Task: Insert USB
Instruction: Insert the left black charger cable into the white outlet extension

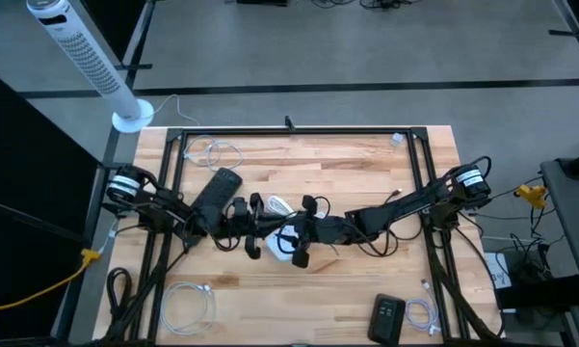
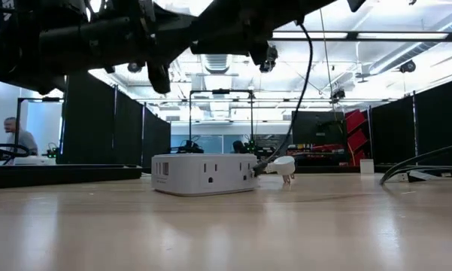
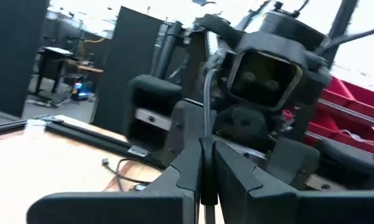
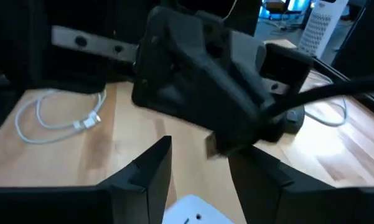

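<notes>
The white power strip (image 2: pixel 203 175) sits flat on the wooden counter (image 1: pixel 366 164), near its middle, with outlets facing the low camera. A dark cable ends in a plug at the strip's right end in that view, and a small white adapter (image 2: pixel 283 166) lies just beside it on the counter. From above, the strip (image 1: pixel 281 239) is mostly covered by the two arms that meet over it.

The right tool (image 4: pixel 199 171) hangs above the strip with its two fingers apart and nothing between them; the white top of the strip shows just below the gap. A dark cable crosses in front of it, and the left arm's dark body fills the space ahead.

The left tool (image 3: pixel 206 168) has its fingers pressed together, and a thin dark cable (image 3: pixel 206 106) runs up from between them, so it appears clamped on that cable. Whether the plug end is in a port cannot be told from here.

Farther out, a black power strip lies on the counter toward the left arm, a coiled white cable (image 1: pixel 212 152) lies near the far left corner, another white cable (image 1: pixel 188 306) lies at the near left, and a dark box (image 1: pixel 387 318) rests at the near right edge. A white tower fan (image 1: pixel 87 58) stands on the floor beyond the far left corner. A person (image 2: pixel 19 137) shows far off in the room.
</notes>
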You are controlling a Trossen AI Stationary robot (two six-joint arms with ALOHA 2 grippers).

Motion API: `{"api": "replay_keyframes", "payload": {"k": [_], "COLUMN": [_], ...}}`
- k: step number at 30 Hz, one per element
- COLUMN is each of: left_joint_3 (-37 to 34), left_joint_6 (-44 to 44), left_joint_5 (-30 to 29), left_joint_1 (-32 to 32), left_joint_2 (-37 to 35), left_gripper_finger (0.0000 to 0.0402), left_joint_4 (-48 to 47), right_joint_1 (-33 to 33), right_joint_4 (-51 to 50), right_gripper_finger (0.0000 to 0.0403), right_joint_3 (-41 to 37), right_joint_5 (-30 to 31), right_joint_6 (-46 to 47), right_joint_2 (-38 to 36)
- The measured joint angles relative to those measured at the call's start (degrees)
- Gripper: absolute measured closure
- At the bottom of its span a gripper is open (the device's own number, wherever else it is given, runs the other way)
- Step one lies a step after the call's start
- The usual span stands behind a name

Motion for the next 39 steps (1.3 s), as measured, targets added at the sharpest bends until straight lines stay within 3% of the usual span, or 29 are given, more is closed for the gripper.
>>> {"api": "replay_keyframes", "payload": {"k": [6, 12, 22, 39], "left_joint_3": [1.05, 0.93, -1.03, -1.27], "left_joint_6": [1.46, 1.95, 4.38, 5.95], "left_joint_5": [0.2, 0.55, 1.57, 1.24], "left_joint_1": [-1.04, -1.05, -1.09, -1.11], "left_joint_2": [0.0, -0.13, -3.51, -9.65], "left_gripper_finger": [0.0382, 0.0382, 0.0382, 0.0382], "left_joint_4": [0.02, 0.02, -1.79, -17.85], "right_joint_1": [0.0, 0.02, 0.06, 0.04], "right_joint_4": [1.3, 1.25, -6.55, -13.93], "right_gripper_finger": [0.0289, 0.0388, 0.0397, 0.0399], "right_joint_3": [0.02, 0.02, 0.15, -0.04], "right_joint_5": [0.0, -0.31, -0.48, -0.33], "right_joint_6": [1.86, 2.75, 4.76, 3.83], "right_joint_2": [0.0, 0.0, -3.47, -6.94]}}
